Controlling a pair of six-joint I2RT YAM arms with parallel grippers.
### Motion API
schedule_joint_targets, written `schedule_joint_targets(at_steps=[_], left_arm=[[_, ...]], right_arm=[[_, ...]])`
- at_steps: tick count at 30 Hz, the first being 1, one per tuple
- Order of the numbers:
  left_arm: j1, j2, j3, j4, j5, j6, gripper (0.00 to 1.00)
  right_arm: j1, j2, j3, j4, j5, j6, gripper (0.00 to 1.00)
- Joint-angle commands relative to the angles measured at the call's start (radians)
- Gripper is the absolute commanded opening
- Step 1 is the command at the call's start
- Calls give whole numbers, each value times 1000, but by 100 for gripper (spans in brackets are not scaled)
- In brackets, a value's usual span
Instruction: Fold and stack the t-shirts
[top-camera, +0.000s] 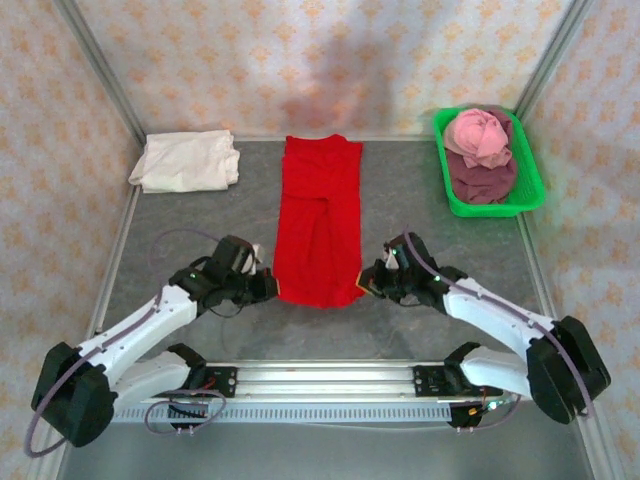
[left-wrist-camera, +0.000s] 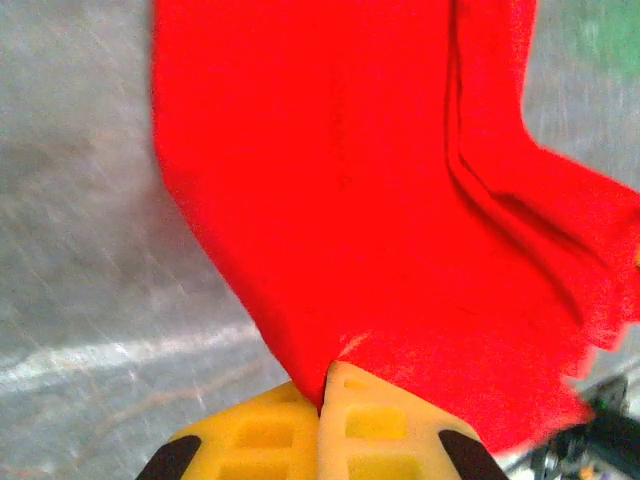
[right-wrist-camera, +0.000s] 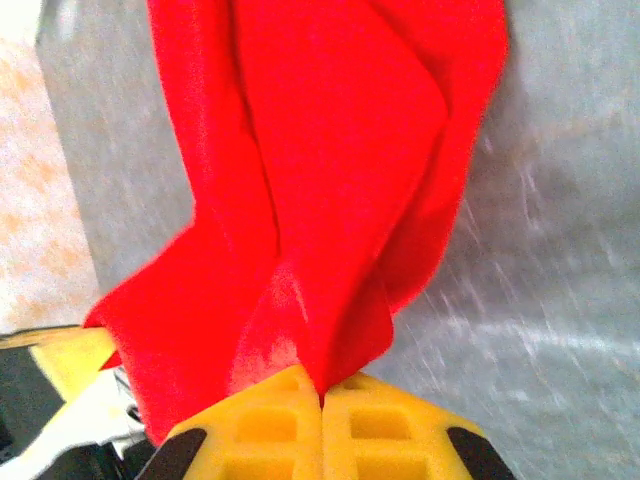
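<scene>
Left gripper (left-wrist-camera: 320, 398) is clamped tight, jaws closed on the near left corner of the red shirt (top-camera: 320, 205). Right gripper (right-wrist-camera: 322, 398) has the same pinch on the near right corner. The shirt runs as a long strip down the centre of the top view. It looks light and limp and will likely sag between grips, so hem corners suit. White shirt (top-camera: 187, 160) is folded upper left. Pink shirt (top-camera: 478, 135) sits on maroon shirt (top-camera: 482, 180) in the tray (top-camera: 452, 203), upper right.

Bright, even light up top, just soft shadows on the grey table (top-camera: 420, 200). Down at the wrists it's blurry: the red t-shirt (left-wrist-camera: 350, 200) glows oversaturated, folds washed out, and pale glare streaks smear the tabletop.
</scene>
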Motion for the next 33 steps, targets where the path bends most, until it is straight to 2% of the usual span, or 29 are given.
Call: schedule_joint_targets(at_steps=[1,6,13,19,33], left_arm=[[25,92,140,-1,16,92,0],[72,292,345,2,20,131,0],[118,487,610,-107,-89,276,0],[161,631,746,-144,-104,334,0],[187,954,1075,-221,-93,397,0]], right_arm=[[-40,91,99,-60,20,-44,0],[-82,249,290,-96,39,-111,0],[-144,409,472,-86,81,-164,0],[-164,529,604,-106,85,-198,0],[-214,743,796,-96,71,-203,0]])
